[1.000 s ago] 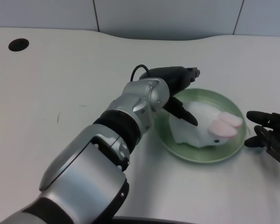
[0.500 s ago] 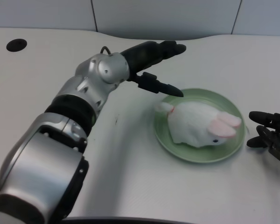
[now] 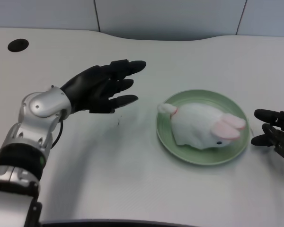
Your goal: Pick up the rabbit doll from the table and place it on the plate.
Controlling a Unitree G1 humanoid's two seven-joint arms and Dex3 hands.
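The rabbit doll (image 3: 201, 128) lies on the green plate (image 3: 180, 149), and I can read no writing, label or brand on it, on the plate, or anywhere else in view. It is a soft white toy with a rounded body, lying lengthwise across the plate. Its pink-lined ears fold back toward my right side, a small dark eye shows low on the head, and a short white tail sticks out past the body at the plate's rim nearest my left hand. The doll sits inside the rim, filling most of the plate's middle, with a bare green crescent showing in front of it and behind it.

My left hand (image 3: 102, 86) hangs above the white table (image 3: 132, 189), well apart from the plate on its left side. Its black fingers (image 3: 128, 66) are stretched out and spread, pointing toward the plate, and nothing is in them. My silver forearm (image 3: 35, 123) runs down to the lower left corner.

A round dark hole (image 3: 18, 45) sits in the tabletop at the far left. A tiny dark mark (image 3: 117, 124) shows on the table just below my fingers.
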